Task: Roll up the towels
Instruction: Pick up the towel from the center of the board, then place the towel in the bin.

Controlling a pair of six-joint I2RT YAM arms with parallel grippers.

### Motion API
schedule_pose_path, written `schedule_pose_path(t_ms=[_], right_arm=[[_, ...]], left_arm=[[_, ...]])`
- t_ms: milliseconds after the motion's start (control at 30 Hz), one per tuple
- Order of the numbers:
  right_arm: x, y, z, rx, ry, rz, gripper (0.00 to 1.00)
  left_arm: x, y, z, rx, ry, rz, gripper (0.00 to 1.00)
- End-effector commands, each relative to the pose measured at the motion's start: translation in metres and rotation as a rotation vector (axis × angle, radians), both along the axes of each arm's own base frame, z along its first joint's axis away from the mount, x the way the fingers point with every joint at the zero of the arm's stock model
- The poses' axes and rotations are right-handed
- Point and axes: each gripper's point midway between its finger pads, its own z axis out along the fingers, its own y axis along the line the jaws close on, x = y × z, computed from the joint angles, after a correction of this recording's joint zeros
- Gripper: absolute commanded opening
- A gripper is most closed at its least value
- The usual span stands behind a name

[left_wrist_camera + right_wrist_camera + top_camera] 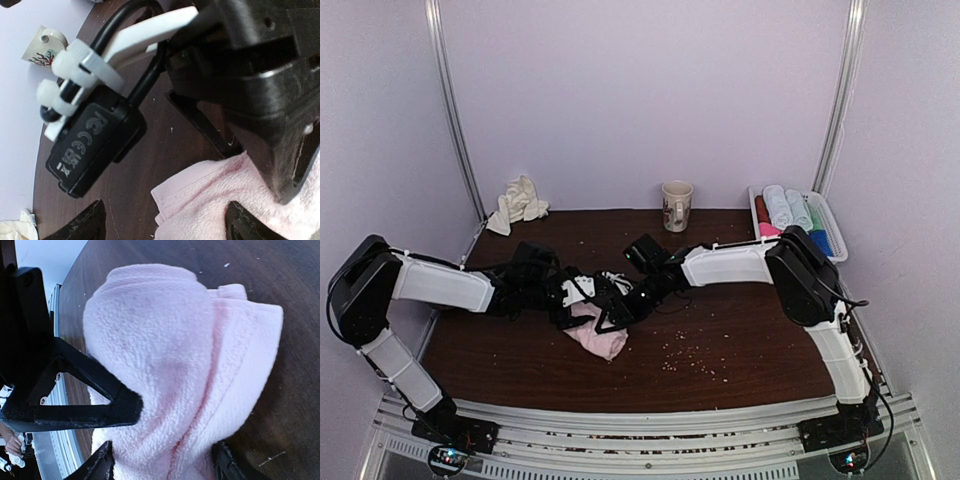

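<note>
A pale pink towel [600, 338] lies bunched near the middle of the dark wooden table [750, 370]. Both grippers meet over it. The left gripper [165, 225] has its fingers spread, one resting on the cloth, and the right gripper [162, 467] has its fingers apart astride it. A cream-white towel [518, 204] lies crumpled at the back left corner.

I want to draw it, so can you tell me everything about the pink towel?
The pink towel is pale pink and fluffy like fleece, with a flat hem along one edge. It lies bunched in a loose rounded lump, not a neat roll, near the middle of the dark brown table. The right claw straddles it, a finger on each side, and one finger of the left claw rests against it.
</note>
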Motion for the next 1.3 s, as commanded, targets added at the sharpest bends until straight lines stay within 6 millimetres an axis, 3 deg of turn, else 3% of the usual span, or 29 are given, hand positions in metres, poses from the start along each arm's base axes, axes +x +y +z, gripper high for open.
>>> schedule_pose_path(t_ms=[0, 133, 300, 533, 567, 600, 767, 900, 1033, 1167, 1267], right_arm=[[-0.024, -0.006, -0.035, -0.083, 0.072, 0.047, 0.62], [-0.027, -0.005, -0.041, -0.092, 0.089, 0.047, 0.61], [-0.030, -0.005, -0.048, -0.099, 0.120, 0.056, 0.46], [-0.034, -0.004, -0.051, -0.098, 0.155, 0.066, 0.15], [-0.033, -0.004, -0.051, -0.098, 0.151, 0.064, 0.07], [-0.031, -0.004, -0.049, -0.098, 0.145, 0.061, 0.00], [-0.013, 0.000, -0.025, -0.049, 0.083, 0.013, 0.00], [0.000, -0.001, -0.001, 0.000, 0.035, -0.029, 0.00], [0.009, -0.004, 0.020, 0.023, -0.009, -0.055, 0.00], [0.027, -0.018, 0.044, 0.033, -0.081, -0.120, 0.00], [0.043, -0.034, 0.064, 0.042, -0.131, -0.177, 0.00]], left_arm=[[-0.001, 0.001, -0.008, 0.027, -0.009, 0.001, 0.84], [-0.002, 0.001, -0.012, 0.036, -0.005, 0.001, 0.85], [-0.003, -0.001, -0.013, 0.044, -0.008, 0.000, 0.85], [-0.003, -0.002, -0.010, 0.042, -0.020, 0.005, 0.85], [-0.002, -0.002, -0.006, 0.035, -0.025, 0.009, 0.85], [-0.001, -0.003, -0.001, 0.024, -0.029, 0.012, 0.85], [0.007, -0.006, 0.052, -0.068, -0.077, 0.032, 0.87], [0.013, 0.004, 0.107, -0.158, -0.141, 0.057, 0.90], [0.013, 0.018, 0.145, -0.208, -0.199, 0.089, 0.92], [0.017, 0.038, 0.157, -0.215, -0.229, 0.151, 0.93], [0.018, 0.053, 0.149, -0.202, -0.225, 0.191, 0.93]])
